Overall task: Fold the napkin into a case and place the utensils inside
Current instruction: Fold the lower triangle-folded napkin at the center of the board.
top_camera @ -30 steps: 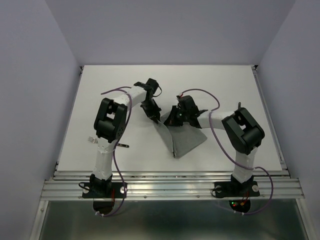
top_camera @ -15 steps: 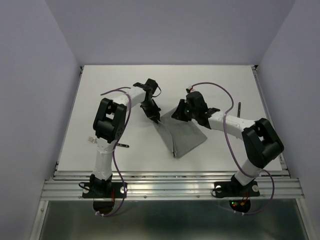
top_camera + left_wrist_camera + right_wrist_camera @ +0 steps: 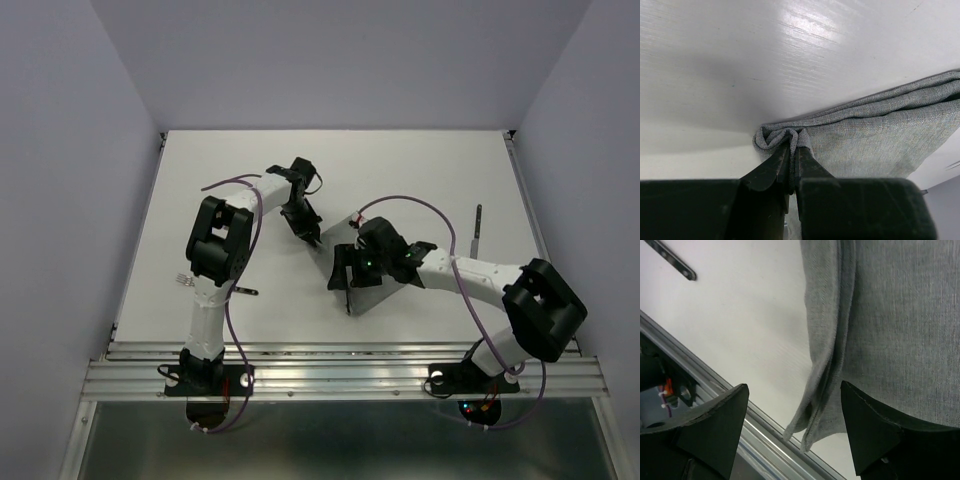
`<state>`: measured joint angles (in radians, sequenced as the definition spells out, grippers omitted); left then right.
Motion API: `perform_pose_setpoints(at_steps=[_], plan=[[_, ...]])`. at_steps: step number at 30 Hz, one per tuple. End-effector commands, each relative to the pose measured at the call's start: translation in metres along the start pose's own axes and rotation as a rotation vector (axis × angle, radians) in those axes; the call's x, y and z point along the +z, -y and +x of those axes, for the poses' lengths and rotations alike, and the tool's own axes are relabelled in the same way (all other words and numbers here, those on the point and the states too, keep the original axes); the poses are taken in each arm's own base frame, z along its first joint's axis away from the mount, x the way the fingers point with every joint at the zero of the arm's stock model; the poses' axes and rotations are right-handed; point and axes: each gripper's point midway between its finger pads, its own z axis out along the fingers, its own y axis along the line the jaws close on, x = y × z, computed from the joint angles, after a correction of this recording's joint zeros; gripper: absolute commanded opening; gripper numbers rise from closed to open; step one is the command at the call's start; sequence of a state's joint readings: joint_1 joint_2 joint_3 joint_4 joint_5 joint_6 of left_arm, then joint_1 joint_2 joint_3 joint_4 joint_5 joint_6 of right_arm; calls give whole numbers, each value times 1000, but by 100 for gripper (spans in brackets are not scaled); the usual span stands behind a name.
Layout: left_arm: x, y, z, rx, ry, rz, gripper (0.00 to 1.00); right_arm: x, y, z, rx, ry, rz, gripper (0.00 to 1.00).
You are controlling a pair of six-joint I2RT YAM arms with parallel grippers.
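Observation:
The grey napkin [image 3: 368,296] lies folded in layers at mid-table, its long folded edge [image 3: 832,330] running toward the near rail. My left gripper [image 3: 311,234] is shut on the napkin's bunched far-left corner [image 3: 771,138], pinning it against the table. My right gripper [image 3: 343,275] hangs open over the napkin's near-left edge, its fingers [image 3: 875,430] either side of the layered corner and not touching it. One utensil [image 3: 478,222] lies at the right. A fork [image 3: 183,279] and a dark handle [image 3: 247,292] lie by the left arm; that dark handle [image 3: 671,260] also shows in the right wrist view.
The metal rail of the table's near edge [image 3: 715,385] runs just beyond the napkin's near corner. The left arm's elbow [image 3: 222,240] stands over the left utensils. Purple cables loop from both arms. White walls bound the table at the far and side edges.
My right gripper has opened and let go of the napkin's far part, then swung down toward its near-left edge. The left gripper has kept still, still pinching its corner.

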<state>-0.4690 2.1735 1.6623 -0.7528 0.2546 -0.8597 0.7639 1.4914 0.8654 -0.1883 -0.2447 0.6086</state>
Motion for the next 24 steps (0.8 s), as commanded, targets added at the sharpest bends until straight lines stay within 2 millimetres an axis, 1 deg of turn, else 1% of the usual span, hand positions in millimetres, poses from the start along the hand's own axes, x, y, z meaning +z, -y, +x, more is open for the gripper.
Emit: perform_pose_setpoints(at_steps=[1,2,3,4,5,6,8,10,11,14,15,17,21,23,24], plan=[[27,-27,1,-3,9,-116,3,8,7,21,14,-57,22,79],[26,-27,0,-3,11,-116,3,10,9,24,11,-62,38,78],[26,-27,0,-3,11,-116,3,11,12,27,13,-67,47,74],[25,-27,0,-3,11,-116,3,13,12,29,7,-69,57,73],[25,-27,0,-3,13,-116,3,13,14,31,10,-76,60,67],[25,-27,0,-3,13,-116,3,13,15,32,10,-78,62,63],[25,-27,1,-5,11,-116,3,14,15,33,16,-80,58,51],[25,-27,1,-3,11,-116,3,14,15,36,16,-85,50,43],[25,-27,1,-3,11,-116,3,14,13,37,16,-87,36,35],[24,-25,0,-2,12,-112,3,13,12,39,29,-86,28,20],[23,-25,0,-1,13,-110,3,13,12,38,34,-79,27,9],[20,-25,-2,0,20,-112,4,12,10,38,33,-76,17,1],[12,-21,-3,6,34,-105,4,11,11,38,47,-79,7,1],[7,-18,-5,7,44,-102,4,8,14,32,58,-62,3,1],[4,-16,-6,9,50,-99,4,7,14,32,56,-61,1,1]])
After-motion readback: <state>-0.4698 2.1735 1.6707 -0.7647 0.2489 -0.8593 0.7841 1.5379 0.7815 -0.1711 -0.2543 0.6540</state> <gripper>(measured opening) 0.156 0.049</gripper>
